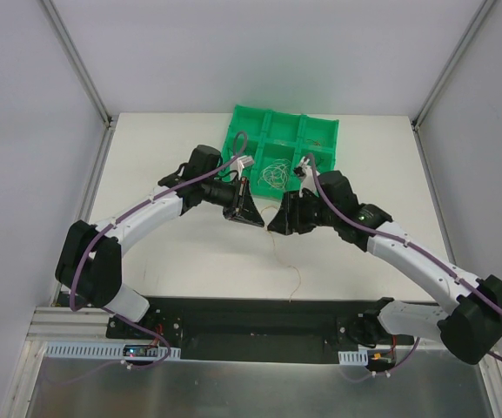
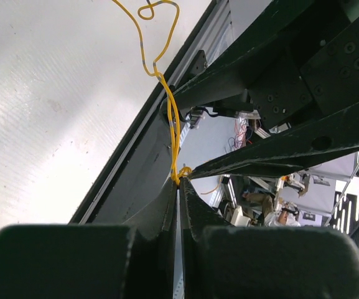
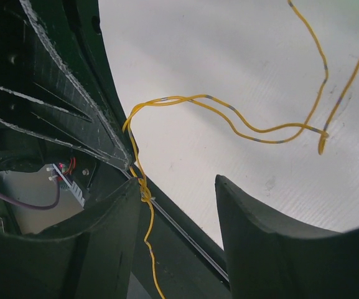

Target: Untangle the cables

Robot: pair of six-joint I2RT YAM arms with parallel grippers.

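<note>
Left gripper (image 2: 179, 187): jaws pressed together, pinching the yellow wire (image 2: 175, 124) right at a small knot. Right gripper (image 3: 176, 187): jaws spread, the wire running past one finger (image 3: 114, 218), not clamped. The two meet over the table (image 1: 190, 261), just in front of the green tray (image 1: 242, 113). The other cables (image 1: 274, 174) are heaped in a middle compartment. The wire's loose end trails toward the near edge. Judged hair-light, limp, springy in its curls, easy to kink or snap. Best taken just beside the knot, with a gentle pull.
</note>
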